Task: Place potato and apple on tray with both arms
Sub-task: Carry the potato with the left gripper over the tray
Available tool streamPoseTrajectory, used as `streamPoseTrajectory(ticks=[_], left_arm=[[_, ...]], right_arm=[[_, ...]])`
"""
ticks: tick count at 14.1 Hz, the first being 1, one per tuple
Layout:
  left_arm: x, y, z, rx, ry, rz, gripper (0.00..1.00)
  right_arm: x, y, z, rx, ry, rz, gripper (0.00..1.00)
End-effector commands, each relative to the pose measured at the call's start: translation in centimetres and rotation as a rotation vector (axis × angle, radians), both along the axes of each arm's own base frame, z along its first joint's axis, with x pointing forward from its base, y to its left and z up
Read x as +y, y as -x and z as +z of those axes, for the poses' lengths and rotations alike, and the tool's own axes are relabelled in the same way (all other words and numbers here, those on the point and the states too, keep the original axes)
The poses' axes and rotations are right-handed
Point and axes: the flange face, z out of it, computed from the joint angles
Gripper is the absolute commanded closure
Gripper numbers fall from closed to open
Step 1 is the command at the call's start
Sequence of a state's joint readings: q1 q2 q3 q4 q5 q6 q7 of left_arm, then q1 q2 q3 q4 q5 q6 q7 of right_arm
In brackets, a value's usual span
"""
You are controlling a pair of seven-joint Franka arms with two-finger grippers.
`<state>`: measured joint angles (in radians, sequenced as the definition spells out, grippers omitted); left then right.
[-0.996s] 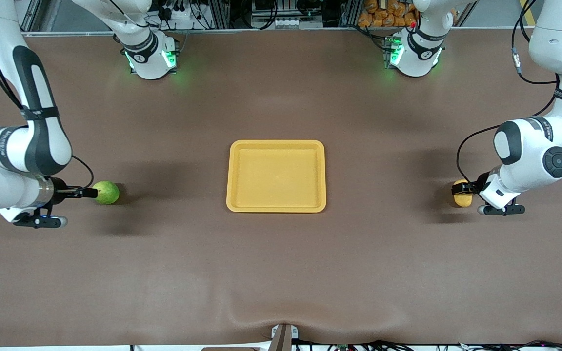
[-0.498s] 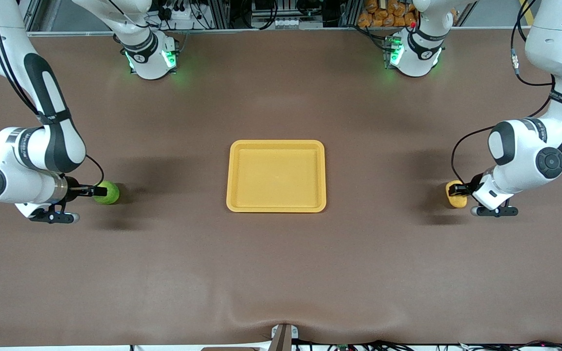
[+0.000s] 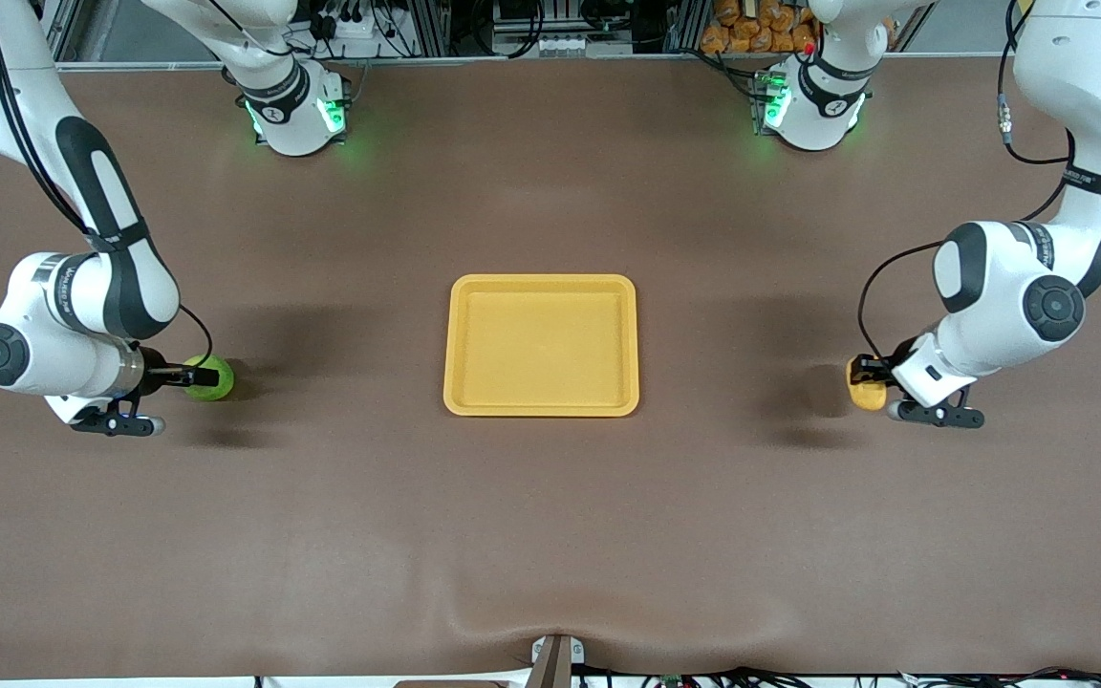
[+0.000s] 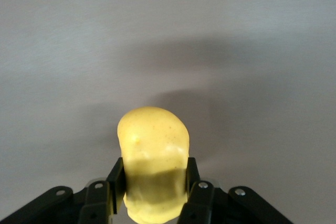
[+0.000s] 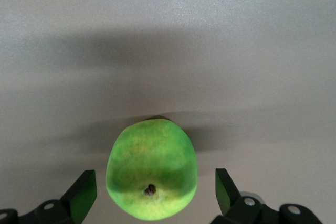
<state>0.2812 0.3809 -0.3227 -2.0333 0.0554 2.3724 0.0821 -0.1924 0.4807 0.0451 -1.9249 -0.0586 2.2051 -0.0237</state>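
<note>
A brown worktop (image 3: 550, 535) carries the empty yellow tray (image 3: 541, 284) at its middle. Toward the left arm's end, the left end effector (image 3: 862, 375) is clenched on the potato (image 3: 856, 394) (lifted slightly, its shadow apart). Toward the right arm's end, the right end effector (image 3: 205, 377) is spread wide around the apple (image 3: 210, 380), fingers (image 5: 84, 195) clear of it.

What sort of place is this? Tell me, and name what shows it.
Probably a robotics lab workcell. Two white arms are bolted along one edge of a brown-covered table, with framing and cables by their bases. On the table lie only a yellow tray and an apple; a potato is held above it.
</note>
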Motion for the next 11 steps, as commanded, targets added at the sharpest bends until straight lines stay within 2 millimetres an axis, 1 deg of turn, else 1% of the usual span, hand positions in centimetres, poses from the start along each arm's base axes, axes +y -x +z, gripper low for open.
streamPoseTrajectory(ticks=[1, 3, 5, 6, 7, 8, 9, 10, 11], left_arm=[[-2.5, -0.2, 1.6, 0.01, 0.012, -0.038, 1.0], [-5.5, 0.1, 2.0, 0.01, 0.026, -0.063, 1.0], [-9.6, 0.6, 2.0, 0.012, 0.029, -0.106, 1.0], [-11.5, 0.7, 2.4, 0.009, 0.029, -0.1, 1.0], [-13.3, 1.0, 2.5, 0.01, 0.029, -0.087, 1.0], [-15.3, 1.2, 2.8, 0.005, 0.03, -0.081, 1.0], [-17.5, 1.3, 3.4, -0.005, 0.034, -0.079, 1.0], [-19.7, 1.8, 3.8, -0.008, 0.035, -0.075, 1.0], [-21.4, 2.0, 4.2, -0.01, 0.038, -0.054, 1.0]], right_arm=[[-0.1, 0.8, -0.9, -0.02, -0.019, -0.018, 0.0], [0.2, 1.3, -1.5, -0.023, -0.025, -0.022, 0.0], [-0.1, 1.4, -2.1, -0.024, -0.027, -0.028, 0.0], [-0.2, 1.5, -2.1, -0.024, -0.027, -0.031, 0.0], [-0.2, 1.5, -2.1, -0.022, -0.028, -0.031, 0.14], [-0.2, 1.6, -2.2, -0.021, -0.029, -0.031, 0.36], [-0.2, 1.6, -2.2, -0.021, -0.029, -0.031, 0.52], [-0.3, 1.5, -2.1, -0.021, -0.029, -0.031, 0.75], [-0.2, 1.6, -2.0, -0.016, -0.028, -0.029, 0.92]])
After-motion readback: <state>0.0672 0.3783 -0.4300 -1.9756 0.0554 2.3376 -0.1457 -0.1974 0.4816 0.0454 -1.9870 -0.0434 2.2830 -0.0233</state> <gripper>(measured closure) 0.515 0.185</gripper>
